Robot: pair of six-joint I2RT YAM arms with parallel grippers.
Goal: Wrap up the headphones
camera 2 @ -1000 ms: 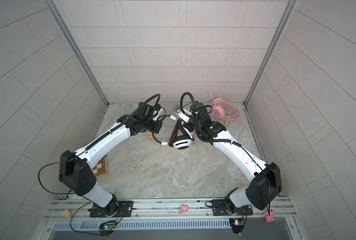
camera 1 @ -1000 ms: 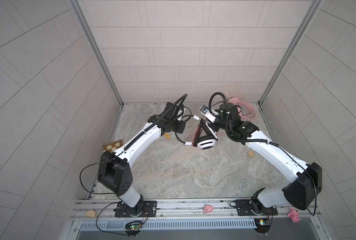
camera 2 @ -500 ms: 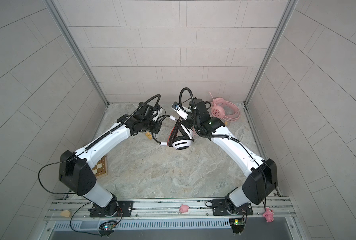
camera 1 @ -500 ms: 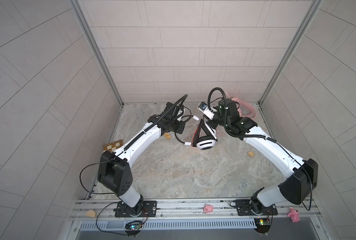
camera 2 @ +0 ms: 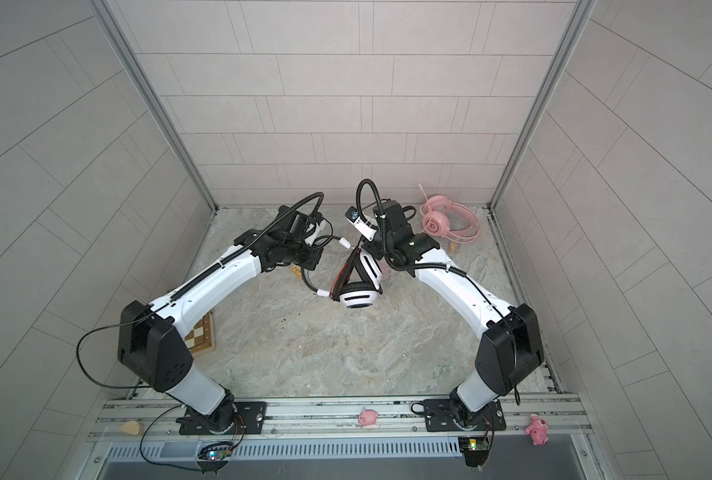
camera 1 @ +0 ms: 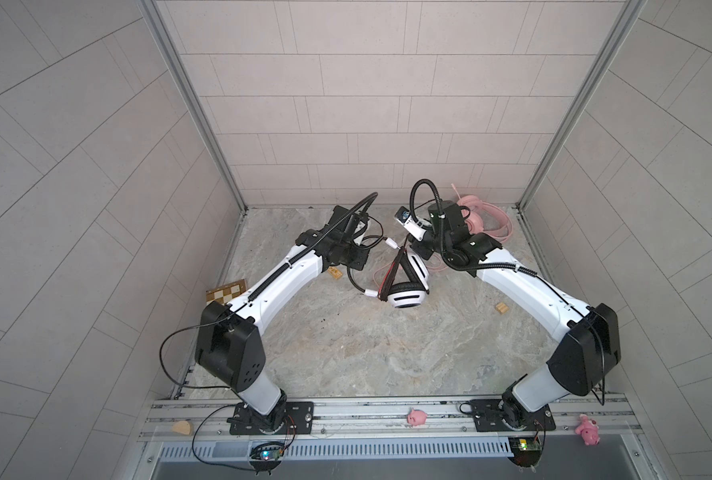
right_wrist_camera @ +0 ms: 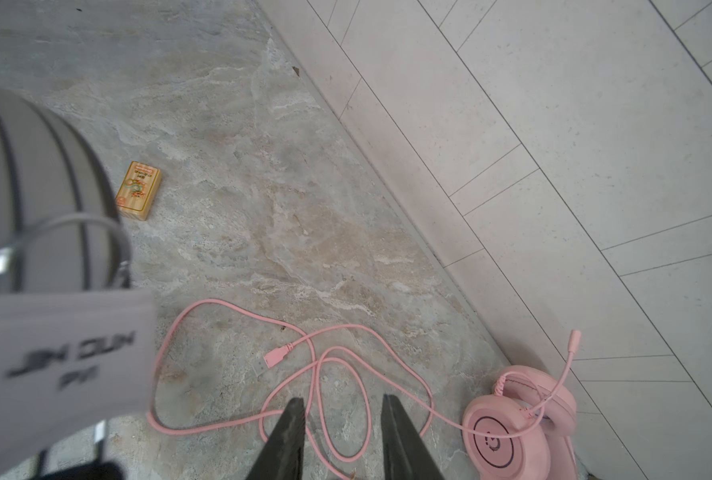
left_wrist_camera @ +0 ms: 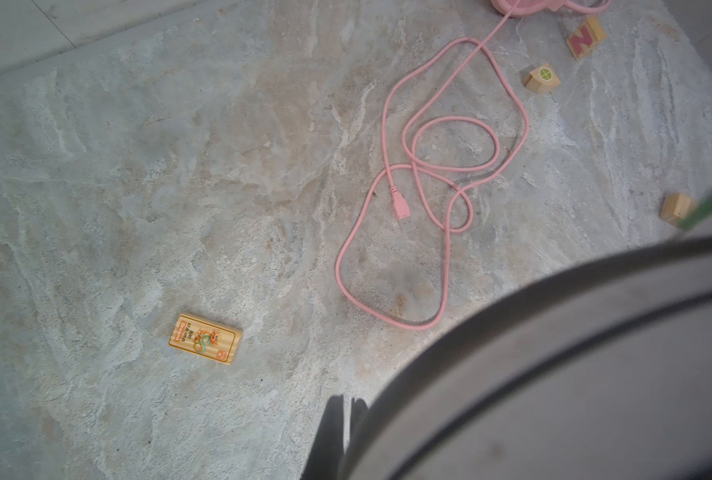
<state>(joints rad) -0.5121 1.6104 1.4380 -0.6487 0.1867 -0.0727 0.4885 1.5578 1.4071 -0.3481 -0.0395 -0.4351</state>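
The white headphones (camera 1: pixel 407 291) (camera 2: pixel 358 293) with black stripes hang from my left gripper between both arms, their black cable (camera 1: pixel 352 279) looping toward the left arm. Up close they fill one corner of the left wrist view (left_wrist_camera: pixel 574 374) and a side of the right wrist view (right_wrist_camera: pixel 34 187). My left gripper (left_wrist_camera: pixel 343 432) is shut beside that earcup. The pink headphones (camera 1: pixel 485 218) (camera 2: pixel 449 222) (right_wrist_camera: pixel 516 428) lie at the back right. Their pink cable (left_wrist_camera: pixel 443 187) (right_wrist_camera: pixel 329 374) sprawls in loose loops. Above those loops my right gripper (right_wrist_camera: pixel 341 405) is open and empty.
A wooden dragon-print tile (left_wrist_camera: pixel 206 338) (right_wrist_camera: pixel 138 190) (camera 1: pixel 335 273) lies near the left arm. Small wooden blocks (left_wrist_camera: pixel 542 78) (camera 1: pixel 501 308) are scattered at the right. A checkerboard (camera 1: pixel 226 291) leans at the left wall. Pink pig toys (camera 1: pixel 416 417) sit on the front rail.
The right arm has kept its wrist close beside the white headphones. The left arm has stayed put, and the white headphones have shifted a little toward the front left.
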